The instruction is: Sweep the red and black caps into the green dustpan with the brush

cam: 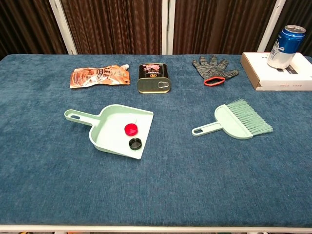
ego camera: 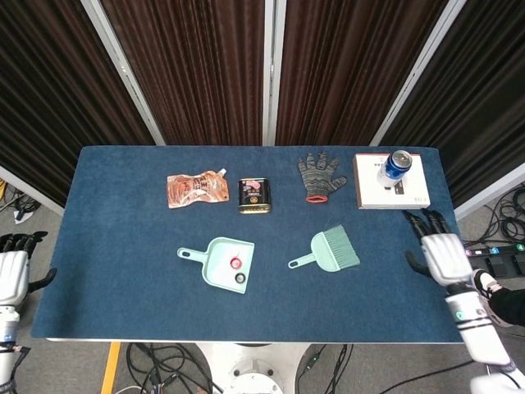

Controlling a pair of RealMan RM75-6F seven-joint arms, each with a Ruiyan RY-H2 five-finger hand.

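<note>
The green dustpan (ego camera: 215, 264) (cam: 108, 135) lies mid-table with its handle to the left. Inside it sit the red cap (ego camera: 235, 263) (cam: 130, 128) and the black cap (ego camera: 240, 278) (cam: 135, 143). To its right the green brush (ego camera: 328, 250) (cam: 235, 122) lies flat on the cloth, nothing holding it. My left hand (ego camera: 11, 269) hangs off the table's left edge, fingers spread and empty. At the right edge my right hand (ego camera: 441, 253) is also spread and empty, well away from the brush. Neither hand appears in the chest view.
Along the back stand an orange pouch (ego camera: 196, 190) (cam: 99, 76), a tin can (ego camera: 254, 195) (cam: 154, 78), a grey glove (ego camera: 320, 175) (cam: 213, 69) and a white box (ego camera: 391, 193) (cam: 280, 72) carrying a blue drink can (ego camera: 396, 164) (cam: 285, 39).
</note>
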